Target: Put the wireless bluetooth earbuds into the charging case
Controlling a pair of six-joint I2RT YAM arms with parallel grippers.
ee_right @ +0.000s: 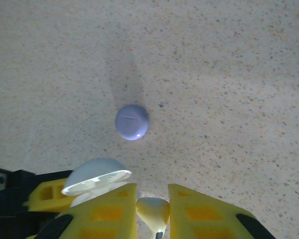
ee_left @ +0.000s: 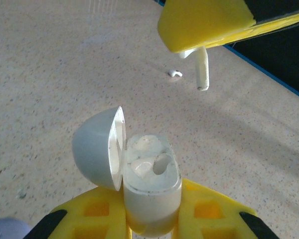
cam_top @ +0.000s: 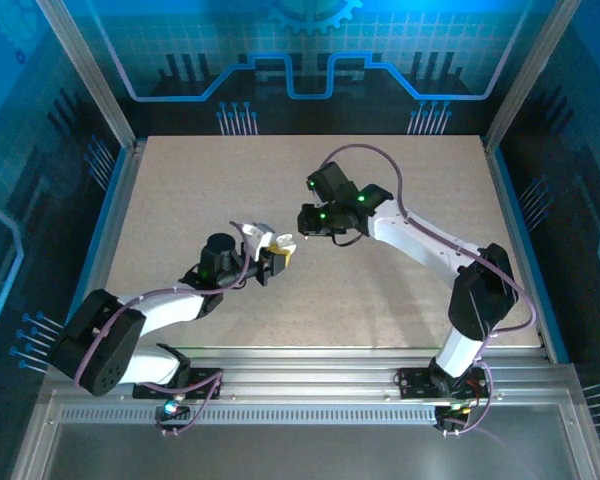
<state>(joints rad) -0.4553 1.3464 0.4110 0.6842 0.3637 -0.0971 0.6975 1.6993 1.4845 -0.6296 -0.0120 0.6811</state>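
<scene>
Clenched in the left jaws, the open charging case (ee_left: 152, 191) faces up; right jaws pinch one white earbud (ee_left: 202, 69) by its head, stem down, near it; glossy, light, slippery, I judge, so grip gently; second earbud (ee_left: 175, 73) lies on the counter (ee_left: 65, 59).

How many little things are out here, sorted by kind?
Open charging case: 1
Stemmed earbud in the right gripper: 1
Loose small whitish piece, likely an earbud: 1
Round lavender piece: 1
Total: 4
</scene>
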